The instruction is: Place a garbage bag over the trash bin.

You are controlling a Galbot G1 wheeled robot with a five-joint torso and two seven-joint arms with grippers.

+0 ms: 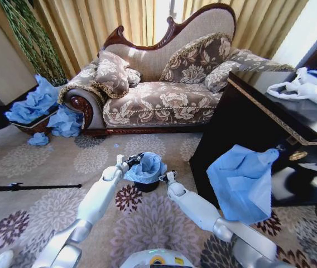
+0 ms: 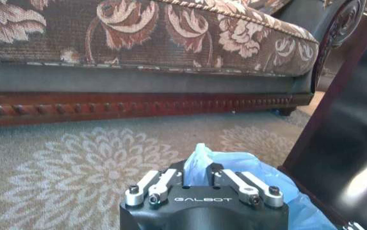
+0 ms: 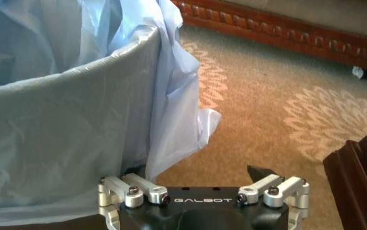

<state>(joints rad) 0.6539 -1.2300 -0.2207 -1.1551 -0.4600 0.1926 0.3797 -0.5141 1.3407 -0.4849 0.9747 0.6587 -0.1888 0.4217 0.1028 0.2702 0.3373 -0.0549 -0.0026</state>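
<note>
The trash bin [image 1: 146, 186] is a small black cylinder on the patterned carpet in front of the sofa. The light-blue garbage bag [image 1: 148, 167] lies over its mouth and hangs down its sides. My left gripper [image 1: 134, 161] is at the bin's left rim; in the left wrist view it [image 2: 199, 179] is slightly open, with the garbage bag [image 2: 199, 158] sticking up between the fingers. My right gripper [image 1: 170, 177] is at the bin's right side. In the right wrist view it [image 3: 197, 176] is open beside the draped garbage bag [image 3: 74, 134], one fingertip [image 3: 134, 171] at the hem.
A floral sofa [image 1: 158, 97] stands behind the bin. A dark cabinet [image 1: 242, 123] on the right carries a large blue plastic sheet [image 1: 241, 181] and white bags [image 1: 309, 86]. Blue plastic [image 1: 35, 103] is heaped at the left, and a black pole [image 1: 30, 187] lies on the carpet.
</note>
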